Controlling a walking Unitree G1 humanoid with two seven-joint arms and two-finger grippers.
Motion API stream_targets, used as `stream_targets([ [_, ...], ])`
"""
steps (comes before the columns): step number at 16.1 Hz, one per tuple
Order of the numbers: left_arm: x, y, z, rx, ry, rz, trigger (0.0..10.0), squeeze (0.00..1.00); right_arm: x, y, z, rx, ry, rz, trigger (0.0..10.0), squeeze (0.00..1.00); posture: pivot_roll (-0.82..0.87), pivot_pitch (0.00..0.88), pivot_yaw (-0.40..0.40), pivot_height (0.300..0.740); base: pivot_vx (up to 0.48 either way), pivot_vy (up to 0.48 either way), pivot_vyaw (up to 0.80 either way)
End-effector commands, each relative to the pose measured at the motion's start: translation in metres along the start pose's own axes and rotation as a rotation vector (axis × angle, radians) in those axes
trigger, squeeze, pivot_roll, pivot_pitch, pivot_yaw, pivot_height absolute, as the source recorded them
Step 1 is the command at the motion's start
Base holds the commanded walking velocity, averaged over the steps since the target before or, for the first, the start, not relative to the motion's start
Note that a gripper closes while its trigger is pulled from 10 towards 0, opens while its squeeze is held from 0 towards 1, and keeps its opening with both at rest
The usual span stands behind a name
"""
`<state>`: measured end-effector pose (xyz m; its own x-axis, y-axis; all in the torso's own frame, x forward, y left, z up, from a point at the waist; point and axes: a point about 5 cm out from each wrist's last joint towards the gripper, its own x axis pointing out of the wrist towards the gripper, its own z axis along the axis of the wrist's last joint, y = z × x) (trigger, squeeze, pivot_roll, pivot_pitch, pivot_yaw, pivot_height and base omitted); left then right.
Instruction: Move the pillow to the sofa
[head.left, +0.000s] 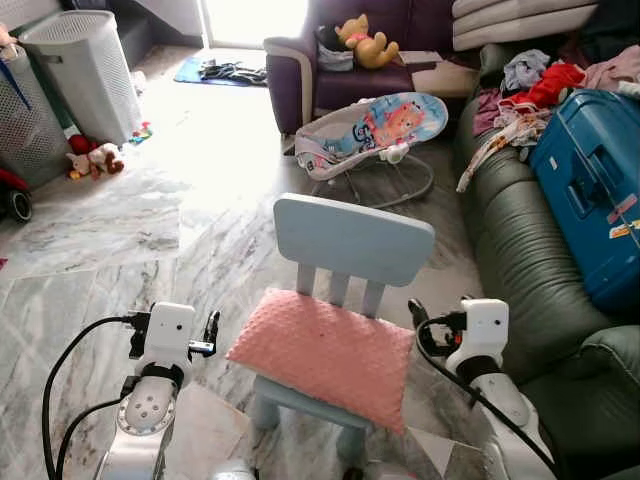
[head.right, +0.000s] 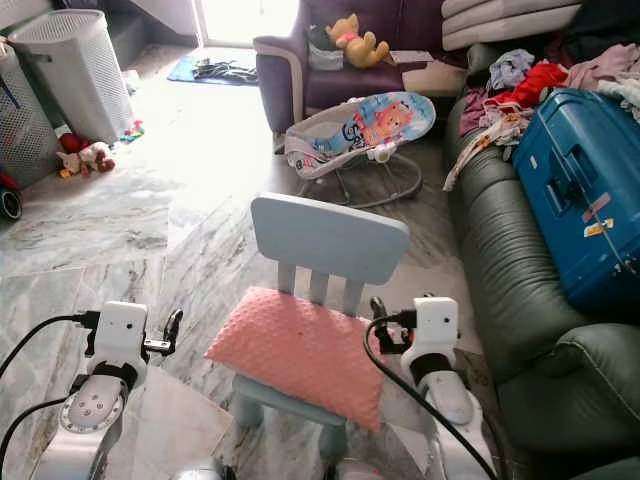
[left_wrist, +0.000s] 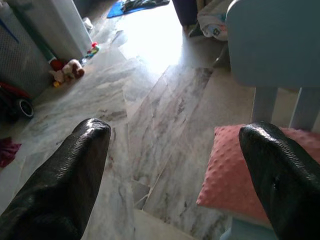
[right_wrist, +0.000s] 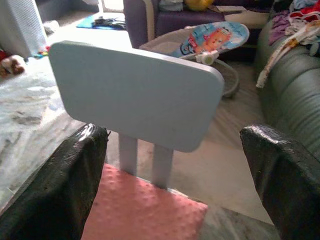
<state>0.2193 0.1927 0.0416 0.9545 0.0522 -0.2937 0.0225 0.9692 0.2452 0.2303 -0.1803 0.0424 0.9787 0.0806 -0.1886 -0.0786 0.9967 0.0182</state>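
Pink pillow (head.left: 325, 353) covers blue chair (head.left: 352, 240) seat; left pincer (left_wrist: 175, 165) and right pincer (right_wrist: 172, 170) wide open, empty, flanking it.

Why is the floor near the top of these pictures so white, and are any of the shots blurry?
In the left eye view, light from the doorway washes out the marble floor with glare, though the pink pillow and blue chair stay sharp. In the left wrist view, the same glare bleaches the floor, and the close black fingers look soft and oversized.
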Motion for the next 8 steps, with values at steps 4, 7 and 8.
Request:
stream_targets([
  [4, 0.0077, -0.0013, 0.0150, -0.008, -0.042, 0.002, 10.0, 0.00, 0.0063, 0.0010, 0.0119, 0.002, -0.031, 0.001, 10.0, 0.00, 0.01, 0.000, -0.016, 0.707, 0.000, 0.000, 0.00],
  [7, 0.0097, 0.0016, 0.0165, -0.008, -0.046, 0.011, 10.0, 0.00, 0.0051, -0.0019, 0.0121, -0.003, -0.030, -0.004, 10.0, 0.00, 0.01, 0.000, -0.016, 0.687, 0.000, 0.000, 0.00],
  [8, 0.0101, 0.0030, 0.0167, -0.005, -0.046, 0.016, 10.0, 0.00, 0.0052, -0.0029, 0.0125, -0.005, -0.030, -0.006, 10.0, 0.00, 0.01, 0.000, -0.018, 0.674, 0.000, 0.000, 0.00],
])
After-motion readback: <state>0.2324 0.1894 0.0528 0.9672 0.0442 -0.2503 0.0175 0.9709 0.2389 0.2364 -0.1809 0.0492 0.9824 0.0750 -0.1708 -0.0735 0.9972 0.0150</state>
